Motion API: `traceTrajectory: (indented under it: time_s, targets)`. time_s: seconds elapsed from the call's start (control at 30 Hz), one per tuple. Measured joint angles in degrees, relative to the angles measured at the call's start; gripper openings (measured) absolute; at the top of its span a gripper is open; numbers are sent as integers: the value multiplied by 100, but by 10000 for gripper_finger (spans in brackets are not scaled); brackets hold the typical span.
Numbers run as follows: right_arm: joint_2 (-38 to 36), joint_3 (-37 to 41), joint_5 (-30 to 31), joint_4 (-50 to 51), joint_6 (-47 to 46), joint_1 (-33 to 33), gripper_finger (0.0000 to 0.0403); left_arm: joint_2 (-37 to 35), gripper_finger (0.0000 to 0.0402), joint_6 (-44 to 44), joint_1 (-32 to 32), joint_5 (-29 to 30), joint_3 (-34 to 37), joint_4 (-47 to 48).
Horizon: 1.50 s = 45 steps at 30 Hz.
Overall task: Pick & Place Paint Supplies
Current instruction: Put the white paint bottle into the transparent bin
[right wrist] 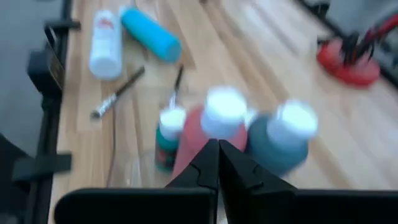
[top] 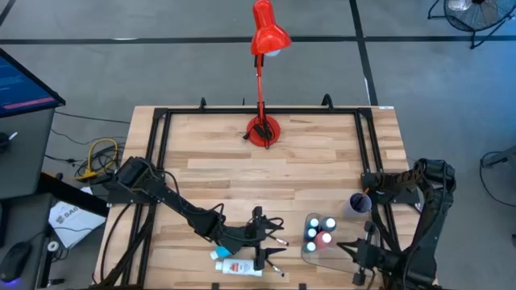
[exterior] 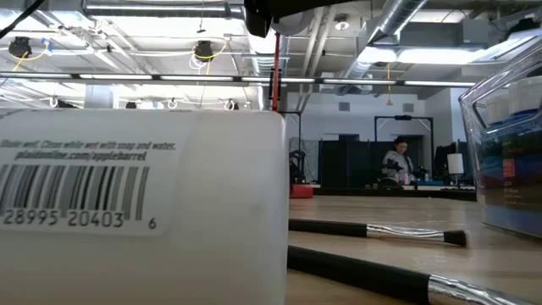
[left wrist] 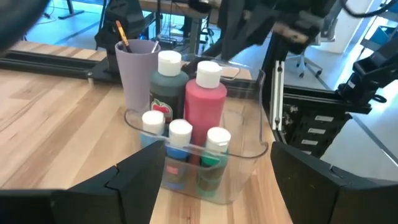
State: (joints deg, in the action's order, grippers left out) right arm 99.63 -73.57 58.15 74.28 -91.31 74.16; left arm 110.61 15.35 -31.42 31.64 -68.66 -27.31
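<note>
At the near edge of the desk (top: 322, 145) lie the loose supplies: a white paint tube (top: 239, 267) with a teal tube (top: 222, 254) just beside it, and two thin paintbrushes (top: 272, 256) between them and the clear tray (top: 313, 254). The left pincer (top: 262, 239) hovers well above those brushes, its jaws spread wide and holding nothing, looking across at the tray. Inside the tray stand five white-capped bottles, the pink-red bottle (left wrist: 204, 106) and a dark green one (left wrist: 168, 87) at the back, three small ones in front. The lilac cup (left wrist: 135, 68) stands just behind, with at least two handles in it. The right pincer (right wrist: 218, 163) is moving above the tray's near right corner, jaws pressed together and empty. The step in hand looks like taking a brush or tube: I would set the open jaws across a brush handle, not along it, close gently, and lift clear before crossing to the tray, keeping well off the moving right arm. Far back stands the red lamp (top: 264, 129).
</note>
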Motion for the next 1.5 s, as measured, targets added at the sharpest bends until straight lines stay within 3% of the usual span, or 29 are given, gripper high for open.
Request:
traceTrajectory:
  time_s: [0.3, 0.53, 0.7, 0.8, 1.0, 1.13, 1.3, 1.5]
  targets:
    - [-2, -997, 961, 742, 642, -522, 0, 0, 273, 15, 7, 146, 0, 17]
    - [-7, -1040, 1667, -245, 2384, -689, 0, 0, 273, 19, 170, 226, 0, 124]
    - [0, -927, 1935, -677, 2599, -525, 0, 0, 273, 179, 199, 142, 0, 240]
    - [0, -927, 1637, -1366, 3256, -550, 0, 0, 273, 127, 192, -100, 0, 252]
    - [0, -927, 423, -4049, 6062, -777, 0, 0, 273, -149, 186, -474, -42, 282]
    - [-2, -761, -292, -5259, 7304, -852, 0, 0, 273, -190, 192, -520, -42, 777]
    - [0, -518, -540, -5761, 7859, -1018, 14, 0, 273, -175, 254, -535, -42, 1651]
    - [0, -479, -1169, -5762, 7777, -1357, 71, 0, 273, -2, 269, -541, -42, 2256]
